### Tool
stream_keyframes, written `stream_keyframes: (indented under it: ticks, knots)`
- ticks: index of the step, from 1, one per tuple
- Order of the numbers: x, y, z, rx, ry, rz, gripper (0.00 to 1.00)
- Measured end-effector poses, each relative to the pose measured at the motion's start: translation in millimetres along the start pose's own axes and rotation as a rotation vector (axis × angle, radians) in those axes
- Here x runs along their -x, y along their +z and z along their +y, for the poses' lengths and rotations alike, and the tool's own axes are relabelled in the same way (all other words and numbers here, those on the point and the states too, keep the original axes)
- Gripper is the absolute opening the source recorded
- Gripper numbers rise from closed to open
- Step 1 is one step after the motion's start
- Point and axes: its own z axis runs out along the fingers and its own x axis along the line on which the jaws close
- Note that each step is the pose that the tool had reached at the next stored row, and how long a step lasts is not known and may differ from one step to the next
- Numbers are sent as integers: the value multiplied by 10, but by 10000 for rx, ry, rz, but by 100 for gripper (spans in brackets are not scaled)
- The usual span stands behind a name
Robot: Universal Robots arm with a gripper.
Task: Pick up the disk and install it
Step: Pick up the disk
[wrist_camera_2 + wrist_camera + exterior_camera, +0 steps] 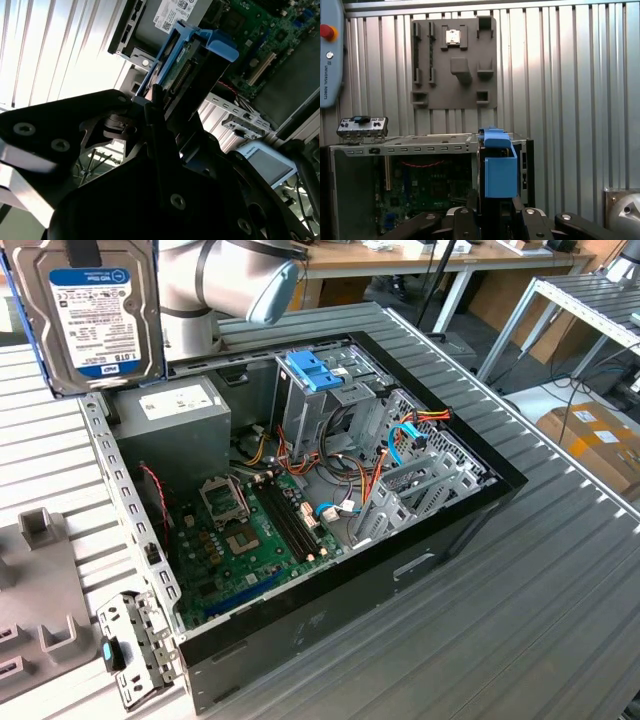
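Note:
The disk (95, 315) is a silver hard drive with a blue-and-white label and blue side rails. It hangs upright in the air at the exterior view's upper left, above the corner of the open computer case (470, 515) near the grey power supply (170, 412). In both wrist views it shows edge-on, as a blue rail (500, 170) and a connector edge (187, 70). My gripper (495, 207) is shut on the disk, with a black finger (152, 107) against each side. The case lies well below it.
Inside the case stand a metal drive cage with a blue cap (315, 370), the motherboard (240, 540) and loose cables (400, 440). A grey fixture plate (452, 60) lies on the ribbed table beside the case. A bracket (362, 126) rests on the case's rim.

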Motion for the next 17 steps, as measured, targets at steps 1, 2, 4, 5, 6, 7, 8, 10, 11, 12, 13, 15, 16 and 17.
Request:
stream_keyframes:
  ticks: [1, 2, 4, 5, 6, 7, 8, 10, 11, 12, 13, 15, 16, 17]
  knots:
    - [3, 2, -62, 6, 1, 0, 35]
    - [4, 2, -92, 9, 1, 1, 35]
    - [8, 5, -177, 16, -1, 0, 35]
    - [10, 7, -237, 20, 0, 1, 35]
    - [13, 9, -307, 25, -1, 2, 35]
    - [16, 10, -349, 27, -1, 2, 35]
    - [17, 11, -383, 29, 0, 2, 35]
    - [20, 13, -448, 31, -2, 1, 35]
    - [21, 14, -491, 33, -2, 1, 35]
    - [23, 14, -515, 34, -1, 2, 35]
    - [24, 15, -541, 34, 0, 1, 35]
    - [27, 16, -609, 36, -2, 2, 35]
    - [28, 17, -634, 38, -2, 2, 35]
    - [30, 18, -685, 39, 0, 2, 35]
